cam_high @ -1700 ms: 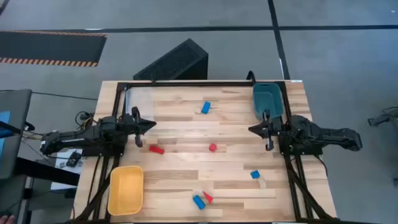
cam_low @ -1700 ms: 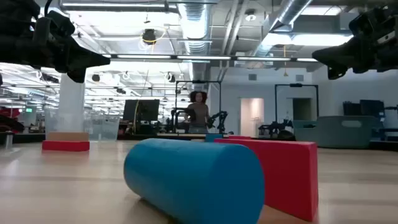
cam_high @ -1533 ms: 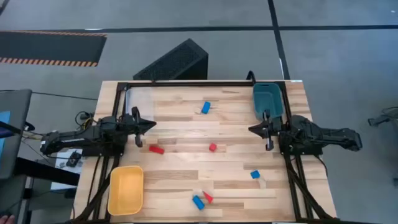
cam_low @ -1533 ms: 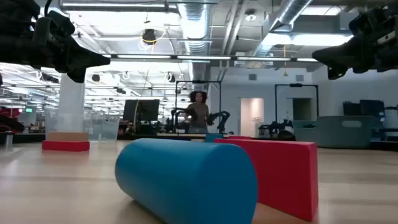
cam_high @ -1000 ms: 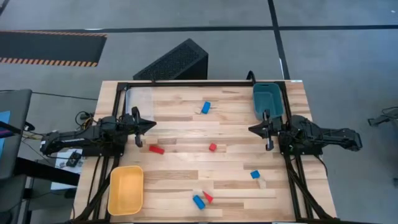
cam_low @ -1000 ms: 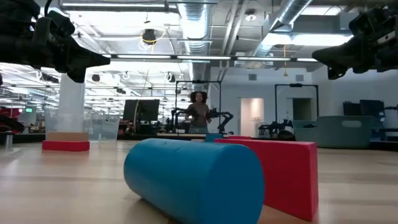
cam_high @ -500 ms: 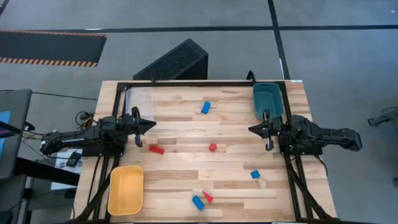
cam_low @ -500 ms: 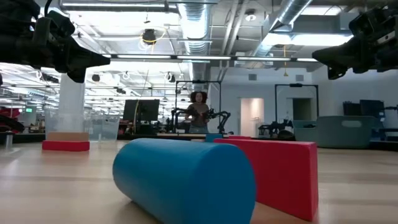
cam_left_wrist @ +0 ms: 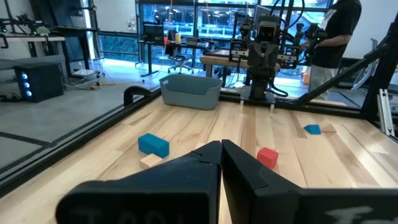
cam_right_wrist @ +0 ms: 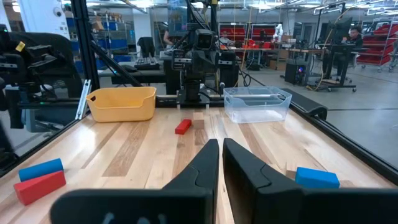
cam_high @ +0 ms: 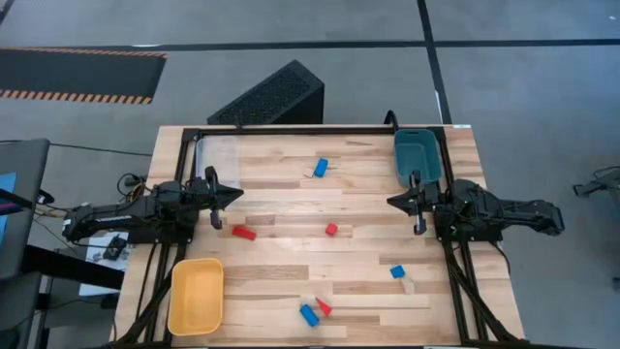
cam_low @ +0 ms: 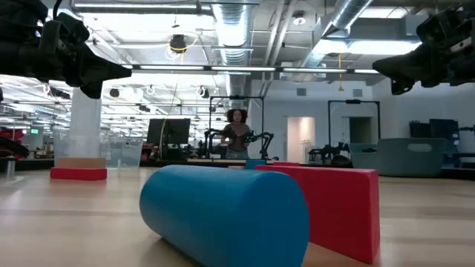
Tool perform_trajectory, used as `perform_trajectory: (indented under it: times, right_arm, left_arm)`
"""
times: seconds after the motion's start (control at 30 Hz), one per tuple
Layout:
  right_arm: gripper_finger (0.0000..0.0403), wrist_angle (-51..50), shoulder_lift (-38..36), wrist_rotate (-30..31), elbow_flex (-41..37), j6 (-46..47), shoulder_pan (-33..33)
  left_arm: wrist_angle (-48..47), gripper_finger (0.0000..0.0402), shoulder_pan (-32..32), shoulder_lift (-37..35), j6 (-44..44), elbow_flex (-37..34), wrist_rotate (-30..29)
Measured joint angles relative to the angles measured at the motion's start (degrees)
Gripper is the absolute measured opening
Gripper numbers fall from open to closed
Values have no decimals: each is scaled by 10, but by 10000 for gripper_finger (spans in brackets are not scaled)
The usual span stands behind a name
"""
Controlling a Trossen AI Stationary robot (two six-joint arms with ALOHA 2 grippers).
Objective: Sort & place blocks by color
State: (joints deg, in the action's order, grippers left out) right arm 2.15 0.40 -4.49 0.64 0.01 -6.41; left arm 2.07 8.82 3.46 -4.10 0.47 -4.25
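The blocks lie scattered on the wooden table. In the high view, a blue block (cam_high: 320, 168) sits toward the far edge, with two red blocks (cam_high: 243, 233) (cam_high: 331, 230) at mid-table. Another blue block (cam_high: 397, 272) lies beside the pale wood block (cam_high: 408, 285). A blue round block (cam_high: 309, 314) and the red wedge (cam_high: 324, 307) rest on the near edge, filling the low view (cam_low: 223, 215) (cam_low: 338, 208). My left gripper (cam_high: 235, 195) (cam_left_wrist: 221, 144) hovers shut at the left side. My right gripper (cam_high: 391, 202) (cam_right_wrist: 221, 143) hovers slightly open at the right side. Neither touches a block.
A yellow tray (cam_high: 196, 296) sits at the near left corner, a teal tray (cam_high: 416, 155) at the far right corner and a clear tray (cam_high: 218, 155) at the far left. A black frame edges the table. A person stands in the room beyond (cam_low: 237, 133).
Both arms have kept still. In the low view the blue round block at the near edge rocks a little from side to side, while the red wedge beside it stays in place.
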Motion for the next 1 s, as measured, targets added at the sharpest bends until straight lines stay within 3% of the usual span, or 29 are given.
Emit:
perform_trajectory:
  times: [0.37,0.57,0.7,0.8,0.9,1.0]
  right_arm:
    - [50,0,0,0,0,0,0]
    - [50,0,0,0,0,0,0]
    - [50,0,0,5,0,-2,0]
    - [50,-1,0,40,0,-5,-7]
    - [50,-2,0,47,0,-5,-13]
    - [50,0,0,47,0,-14,-16]
  left_arm:
    - [4,2,0,0,0,0,-15]
    - [92,2,0,0,-123,0,-139]
    - [140,2,0,0,-233,0,-273]
    - [144,2,0,0,-318,0,-351]
    - [135,2,0,0,-373,0,-366]
    - [125,2,0,0,-369,0,-367]
